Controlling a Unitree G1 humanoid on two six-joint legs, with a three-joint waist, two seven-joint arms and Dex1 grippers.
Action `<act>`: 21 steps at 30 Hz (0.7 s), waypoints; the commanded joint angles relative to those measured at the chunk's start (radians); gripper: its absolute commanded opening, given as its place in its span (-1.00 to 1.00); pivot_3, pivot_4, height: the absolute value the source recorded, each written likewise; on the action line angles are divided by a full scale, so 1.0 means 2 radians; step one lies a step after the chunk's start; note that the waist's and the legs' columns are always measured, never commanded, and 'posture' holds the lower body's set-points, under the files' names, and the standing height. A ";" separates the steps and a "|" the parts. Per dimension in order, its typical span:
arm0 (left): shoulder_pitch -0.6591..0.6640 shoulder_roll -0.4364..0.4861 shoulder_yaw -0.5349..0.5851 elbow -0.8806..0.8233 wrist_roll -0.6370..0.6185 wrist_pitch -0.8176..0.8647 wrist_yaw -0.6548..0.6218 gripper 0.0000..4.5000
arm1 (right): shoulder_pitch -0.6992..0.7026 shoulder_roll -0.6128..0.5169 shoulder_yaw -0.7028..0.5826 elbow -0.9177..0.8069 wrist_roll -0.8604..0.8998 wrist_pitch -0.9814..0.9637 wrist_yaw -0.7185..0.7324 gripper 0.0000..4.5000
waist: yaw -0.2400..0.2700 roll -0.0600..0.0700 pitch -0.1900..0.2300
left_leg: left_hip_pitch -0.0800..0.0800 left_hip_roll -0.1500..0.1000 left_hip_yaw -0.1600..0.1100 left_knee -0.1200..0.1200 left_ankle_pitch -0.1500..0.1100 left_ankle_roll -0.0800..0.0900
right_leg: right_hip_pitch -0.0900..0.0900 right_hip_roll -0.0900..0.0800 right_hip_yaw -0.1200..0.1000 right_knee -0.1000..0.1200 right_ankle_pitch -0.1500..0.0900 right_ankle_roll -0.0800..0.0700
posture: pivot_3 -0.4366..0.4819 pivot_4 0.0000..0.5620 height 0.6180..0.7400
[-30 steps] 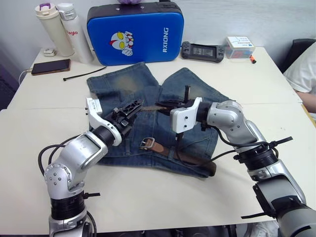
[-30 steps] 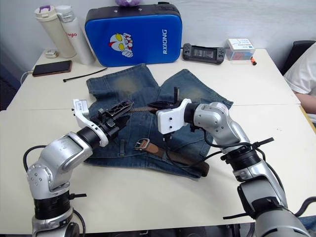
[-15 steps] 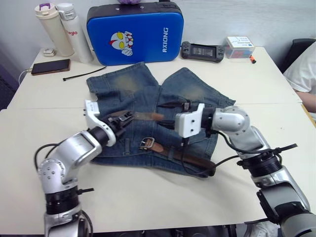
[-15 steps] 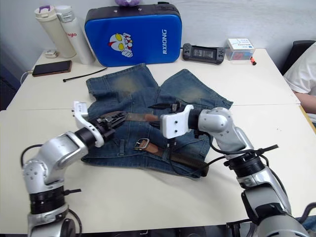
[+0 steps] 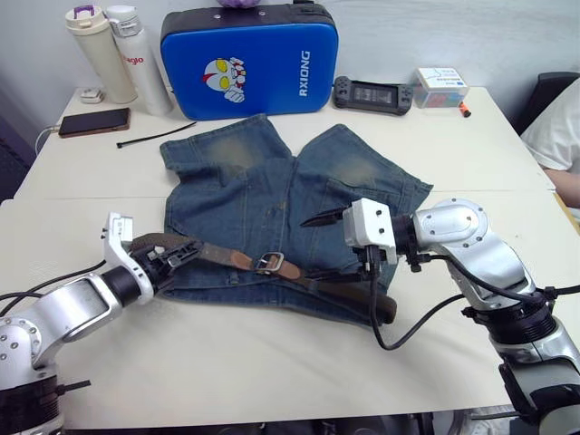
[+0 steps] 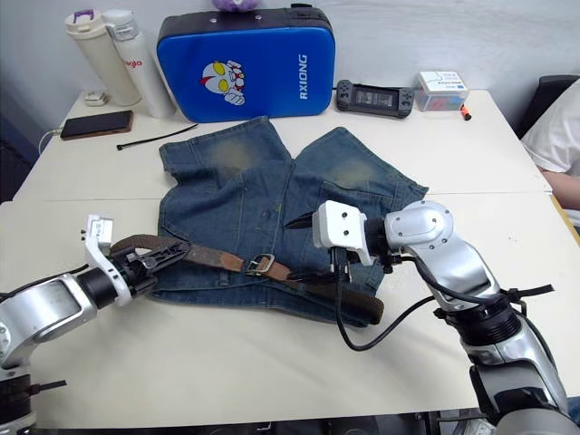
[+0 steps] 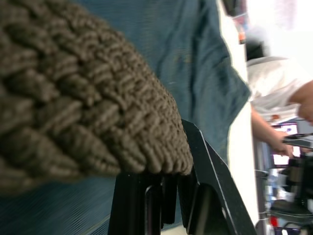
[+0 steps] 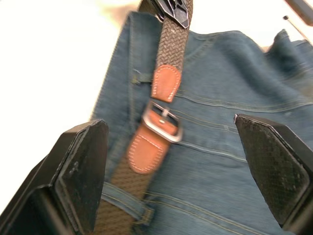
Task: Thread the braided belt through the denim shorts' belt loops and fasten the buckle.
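The denim shorts [image 5: 237, 172] lie flat mid-table, waistband toward me. Across the waistband lies the braided belt [image 5: 214, 255], with its silver buckle [image 5: 269, 264] between tan leather tabs; its far end [image 5: 386, 310] rests at the shorts' right hem. My left gripper [image 5: 170, 257] is shut on the belt's left end, just off the shorts' left edge. The woven strap [image 7: 73, 103] sits clamped above the black fingers [image 7: 203, 196]. My right gripper [image 5: 317, 246] hovers open over the shorts right of the buckle, its fingers [image 8: 80, 166] spread wide, holding nothing. A belt loop [image 8: 138, 77] shows beside the strap.
A blue case [image 5: 249, 59], two bottles [image 5: 113, 54], a phone [image 5: 93, 121] and a black cable tie [image 5: 149, 136] stand along the back. A game controller [image 5: 372, 93] and a small box [image 5: 440, 86] are back right. A person [image 5: 557, 136] sits at the right edge.
My left gripper shut on the belt's end and drew it left and toward me. My right gripper let go, opened wide and pulled back to the right.
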 commanded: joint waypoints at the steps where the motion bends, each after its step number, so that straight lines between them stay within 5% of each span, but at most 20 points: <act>1: 0.021 0.025 0.033 0.006 -0.005 -0.006 -0.028 -1.00 | -0.010 -0.006 -0.013 -0.021 0.009 0.017 0.001 0.95 | -0.001 0.000 0.000 | 0.000 0.000 0.000 0.000 0.000 0.000 | 0.000 0.000 0.000 0.000 0.000 0.000 | -0.05 -0.47 0.75; 21: 0.053 0.056 0.009 -0.020 -0.005 -0.049 -0.038 -1.00 | -0.019 -0.007 -0.013 -0.014 0.003 0.039 0.009 0.95 | -0.002 0.000 0.000 | 0.000 0.000 0.000 -0.002 0.000 -0.001 | -0.001 0.000 0.000 0.000 0.000 0.000 | -0.05 -0.47 0.75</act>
